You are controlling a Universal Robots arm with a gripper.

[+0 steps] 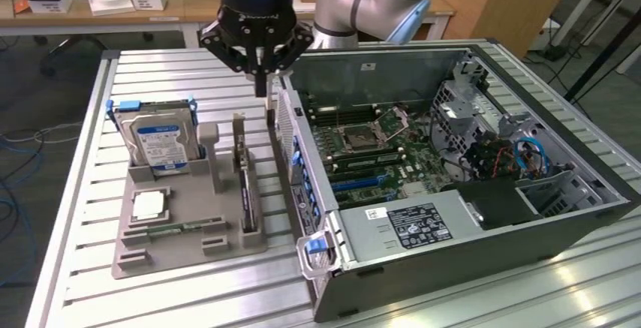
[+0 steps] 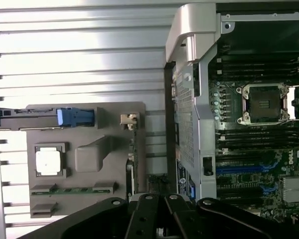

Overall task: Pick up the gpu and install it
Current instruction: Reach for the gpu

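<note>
Hovering above the table [image 1: 150,73], the gripper [image 1: 260,88] hangs over the far end of the grey holder [image 1: 191,257], close to the rear corner of the open computer case [image 1: 481,264]. Its jaws appear drawn together to a narrow tip and grip nothing. The gpu [image 1: 243,182] stands on its long edge in the holder's slot nearest the case, untouched, with its silver bracket at the far end. The holder sits toward the table's edge on the exterior view's left. The case takes up the side toward the exterior view's right.

Other parts in the holder: a hard drive [image 1: 158,144] upright at the far side, a processor [image 1: 148,205] lying flat, and a memory stick [image 1: 173,229] near the holder's front edge. Inside the case the motherboard [image 1: 401,155] lies exposed, its expansion slots [image 1: 359,185] apparently vacant.

Step in hand, as judged: the approach to the pick. Nothing is lifted and nothing is installed, so the task is at its start. In the wrist view the fingers seem to line up with the gap between card and case rather than with the card itself.

A grasp calls for jaws parted wider than the card's thickness, centred across its upper edge, and a straight descent that clears the case wall just beside it. Seating the card later would demand that it stay square to a slot, with the bracket toward the rear wall of the case.
</note>
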